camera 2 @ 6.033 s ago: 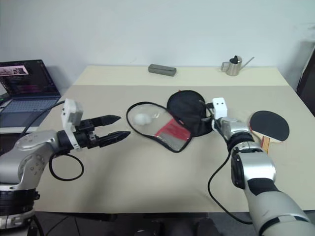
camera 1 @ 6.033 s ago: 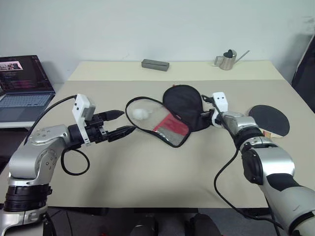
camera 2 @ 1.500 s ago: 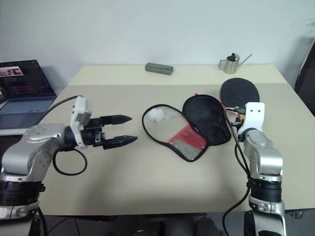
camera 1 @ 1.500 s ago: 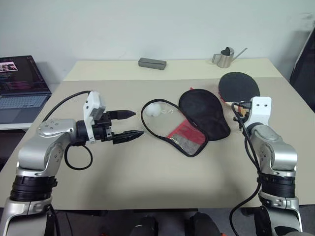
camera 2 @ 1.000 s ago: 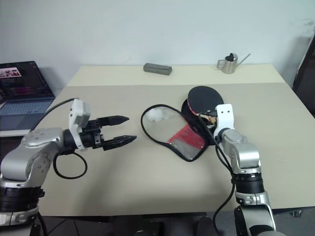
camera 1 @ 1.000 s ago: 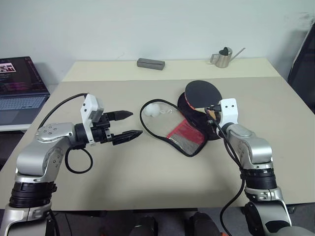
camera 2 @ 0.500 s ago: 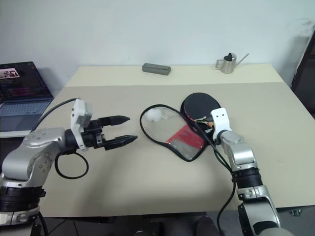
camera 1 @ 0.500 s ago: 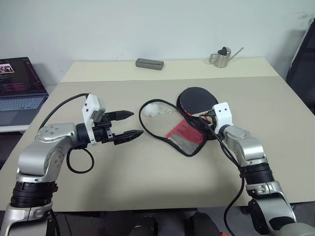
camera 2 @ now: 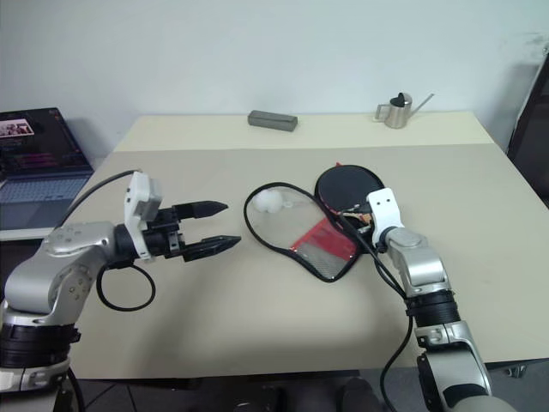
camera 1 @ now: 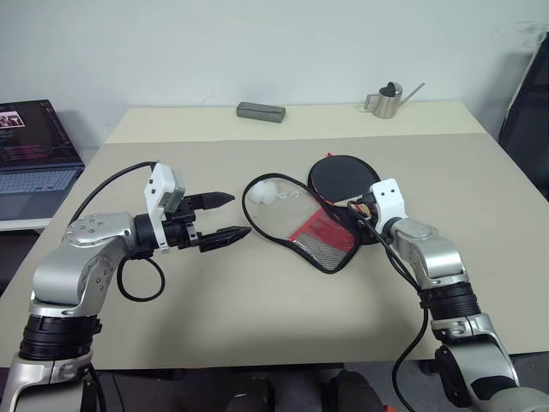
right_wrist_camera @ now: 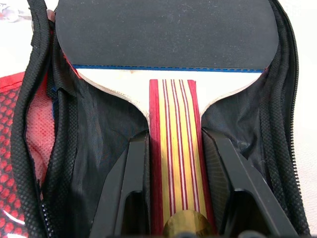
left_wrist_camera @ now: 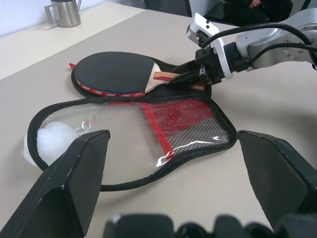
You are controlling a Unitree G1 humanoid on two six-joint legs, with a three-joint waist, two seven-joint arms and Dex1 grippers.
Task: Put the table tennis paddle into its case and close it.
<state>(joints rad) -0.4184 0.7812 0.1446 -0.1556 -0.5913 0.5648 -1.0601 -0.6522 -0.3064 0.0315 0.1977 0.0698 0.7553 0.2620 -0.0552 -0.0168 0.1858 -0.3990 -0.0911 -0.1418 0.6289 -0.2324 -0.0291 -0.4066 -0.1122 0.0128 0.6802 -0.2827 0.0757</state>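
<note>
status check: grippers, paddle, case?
Left gripper open, hovering beside the case. Right gripper shut on paddle handle, paddle lying on the case's open black half. Flap unzipped, laid open; nothing in the way.

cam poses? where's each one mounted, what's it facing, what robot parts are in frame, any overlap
Left/right eye views: on the head, looking forward and down over the table; both arms show, left gripper open, right gripper on the paddle handle.
Left wrist view: along the left gripper's fingers toward the open case; the right gripper shows at the far side.
Right wrist view: along its fingers clamping the handle.
Shared: the table tennis paddle lying on the case's black half.
</note>
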